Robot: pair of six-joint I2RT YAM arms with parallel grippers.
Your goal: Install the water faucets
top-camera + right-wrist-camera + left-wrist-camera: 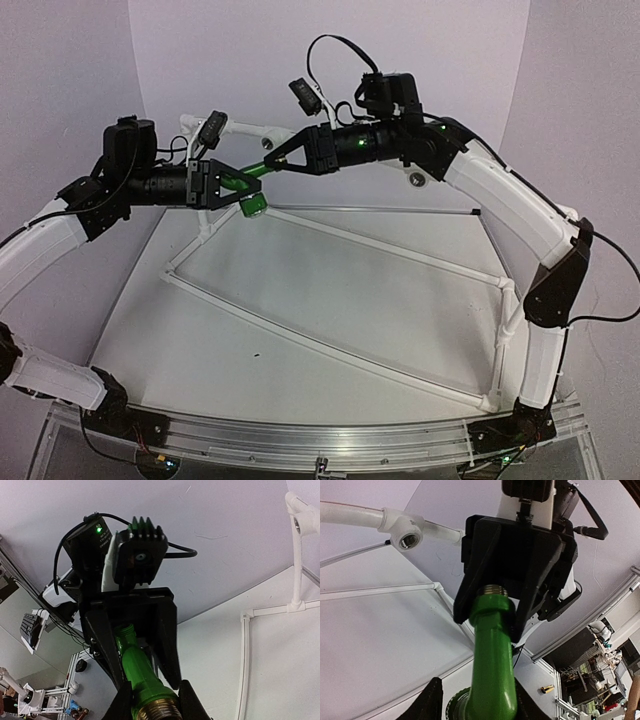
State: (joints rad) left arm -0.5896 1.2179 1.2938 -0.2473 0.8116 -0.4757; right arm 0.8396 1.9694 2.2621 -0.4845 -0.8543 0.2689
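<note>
Plainly the water faucet [492,660] hangs in mid-air over the far left of the table [400,310], one threaded end clamped in the right gripper [489,624], while the fingers of the left gripper [146,679] sit close round the green body; whether they press it I cannot tell. Should the right let go too soon, it could drop onto the white table among the pipe frame [330,339], short of the tee socket [408,540]; pale bare walls [70,60] close round.

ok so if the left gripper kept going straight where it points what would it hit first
The water faucet between the left gripper's fingers, lying along that line; right behind it the right gripper, facing it head on.
</note>
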